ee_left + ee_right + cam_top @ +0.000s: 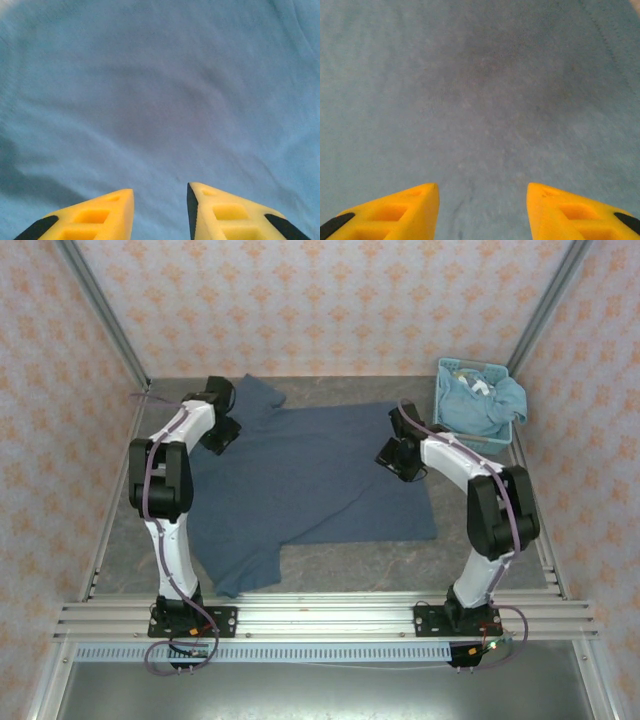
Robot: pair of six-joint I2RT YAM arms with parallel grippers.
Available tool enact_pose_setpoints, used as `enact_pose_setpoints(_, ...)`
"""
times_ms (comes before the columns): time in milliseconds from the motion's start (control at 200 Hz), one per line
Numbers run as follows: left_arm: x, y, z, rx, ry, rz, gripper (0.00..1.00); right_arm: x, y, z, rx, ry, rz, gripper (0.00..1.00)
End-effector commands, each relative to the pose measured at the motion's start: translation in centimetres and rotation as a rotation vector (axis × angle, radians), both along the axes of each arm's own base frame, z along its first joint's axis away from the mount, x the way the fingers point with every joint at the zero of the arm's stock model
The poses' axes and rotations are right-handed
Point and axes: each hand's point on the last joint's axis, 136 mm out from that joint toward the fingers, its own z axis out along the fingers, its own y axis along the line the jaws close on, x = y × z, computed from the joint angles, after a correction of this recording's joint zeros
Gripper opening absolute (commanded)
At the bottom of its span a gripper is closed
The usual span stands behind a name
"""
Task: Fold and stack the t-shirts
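One t-shirt (320, 480) lies spread flat mid-worktop (480, 560), w/ one sleeve toward far left and another toward near left. The basket (438, 390) sits in the far-right corner, near but apart from the shirt's far-right corner, w/ other t-shirts (480, 405) heaped in it. Over the shirt's far-left part, by the far sleeve, is the left end effector (222, 435). The right end effector (400, 462) is over its right edge, nearer than the basket. Arm bases (190, 618) stand at near edge, L & R.
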Motion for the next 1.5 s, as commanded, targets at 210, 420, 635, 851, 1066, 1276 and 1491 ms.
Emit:
enact_pose_setpoints(210, -2.0, -0.6, -5.4, -0.032, 0.188, -0.030, 0.29, 1.4, -0.7, -5.1, -0.089, 0.127, -0.073, 0.46)
enact_pose_setpoints(420, 2.5, -0.8, -8.0, -0.090, 0.194, -0.075, 0.29, 3.2, -1.1, -6.7, -0.128, 0.199, -0.099, 0.45)
enact_pose_setpoints(635, 10.2, 0.1, -5.9, -0.084, 0.010, -0.116, 0.35, 7.6, -1.2, -6.7, -0.116, 0.188, -0.100, 0.46)
enact_pose_setpoints(851, 8.5, 1.4, 2.9, 0.081, -0.023, -0.157, 0.61, 10.6, -0.7, 0.3, -0.102, -0.006, -0.047, 0.56)
enact_pose_setpoints(1066, -8.0, 0.7, 5.6, 0.054, 0.138, -0.122, 0.62, 5.8, -1.9, 5.7, -0.075, -0.070, -0.073, 0.62)
enact_pose_setpoints(1276, -24.6, -2.3, 1.3, -0.089, 0.326, -0.091, 0.65, -3.2, -2.9, 5.0, -0.011, -0.014, -0.079, 0.66)
enact_pose_setpoints(1491, -28.0, -6.0, -1.8, -0.264, 0.243, -0.038, 0.67, -9.2, -3.2, 3.0, 0.043, 0.039, -0.030, 0.68)
